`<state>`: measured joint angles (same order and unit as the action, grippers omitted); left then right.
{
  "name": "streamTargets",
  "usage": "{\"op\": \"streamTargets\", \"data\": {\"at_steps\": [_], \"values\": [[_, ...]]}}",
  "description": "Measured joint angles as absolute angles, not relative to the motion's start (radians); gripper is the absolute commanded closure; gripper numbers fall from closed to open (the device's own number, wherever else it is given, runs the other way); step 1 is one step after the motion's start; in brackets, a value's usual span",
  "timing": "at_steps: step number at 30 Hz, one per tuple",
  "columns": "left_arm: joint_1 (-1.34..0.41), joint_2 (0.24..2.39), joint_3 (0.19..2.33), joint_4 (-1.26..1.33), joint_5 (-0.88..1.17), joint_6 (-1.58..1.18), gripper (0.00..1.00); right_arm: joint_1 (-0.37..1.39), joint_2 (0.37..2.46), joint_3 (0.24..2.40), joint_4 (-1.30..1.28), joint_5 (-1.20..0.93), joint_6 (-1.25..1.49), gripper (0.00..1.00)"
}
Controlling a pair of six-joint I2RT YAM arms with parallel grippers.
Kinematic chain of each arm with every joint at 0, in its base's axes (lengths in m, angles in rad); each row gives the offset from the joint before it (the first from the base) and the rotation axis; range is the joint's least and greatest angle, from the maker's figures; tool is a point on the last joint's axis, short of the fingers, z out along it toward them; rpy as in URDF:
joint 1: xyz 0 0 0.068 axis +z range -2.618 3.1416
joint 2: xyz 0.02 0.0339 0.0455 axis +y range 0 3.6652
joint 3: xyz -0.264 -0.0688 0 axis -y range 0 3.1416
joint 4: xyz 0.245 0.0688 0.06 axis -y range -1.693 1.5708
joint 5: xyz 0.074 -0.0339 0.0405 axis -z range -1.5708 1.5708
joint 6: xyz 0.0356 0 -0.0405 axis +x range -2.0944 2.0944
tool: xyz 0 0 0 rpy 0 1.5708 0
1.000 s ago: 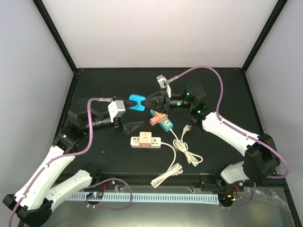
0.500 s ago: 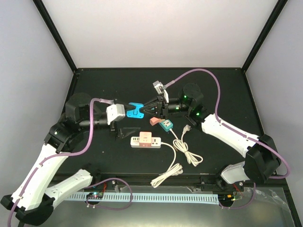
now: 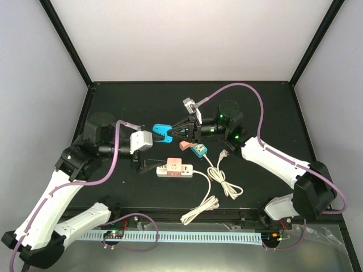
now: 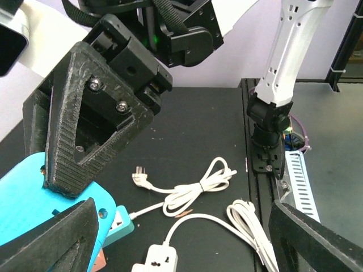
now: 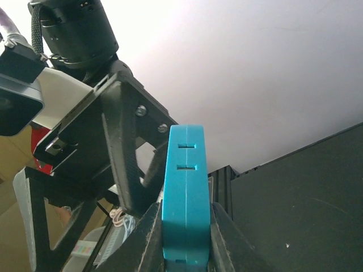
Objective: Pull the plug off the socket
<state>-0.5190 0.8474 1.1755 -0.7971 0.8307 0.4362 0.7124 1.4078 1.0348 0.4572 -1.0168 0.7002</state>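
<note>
My right gripper [image 3: 172, 131] is shut on a blue plug adapter [image 3: 161, 132] and holds it above the table's middle. In the right wrist view the adapter [image 5: 184, 192] stands edge-on between my fingers [image 5: 229, 238], two slots facing up. My left gripper [image 3: 157, 165] is open and empty, just left of the white power strip [image 3: 176, 169], which carries a pink plug [image 3: 174, 164]. In the left wrist view the blue adapter [image 4: 28, 204] and the right gripper's black fingers [image 4: 91, 130] fill the left side, and the strip's end [image 4: 156, 262] shows at the bottom.
A pink block [image 3: 189, 143] and a teal socket [image 3: 199, 150] lie right of the blue adapter. The teal socket's white cord [image 3: 224, 178] is coiled with its plug [image 3: 223, 153] loose. The strip's cord bundle [image 3: 201, 208] lies near the front edge.
My left gripper has moved down and slightly right, toward the power strip. My right gripper has shifted slightly left and down with the adapter in it.
</note>
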Motion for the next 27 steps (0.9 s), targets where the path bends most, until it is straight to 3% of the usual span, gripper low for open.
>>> {"op": "streamTargets", "data": {"at_steps": [27], "values": [[-0.492,0.914,1.166,-0.733,0.756,0.308,0.16,0.724,1.408,1.002,0.346,-0.976,0.609,0.99]]}}
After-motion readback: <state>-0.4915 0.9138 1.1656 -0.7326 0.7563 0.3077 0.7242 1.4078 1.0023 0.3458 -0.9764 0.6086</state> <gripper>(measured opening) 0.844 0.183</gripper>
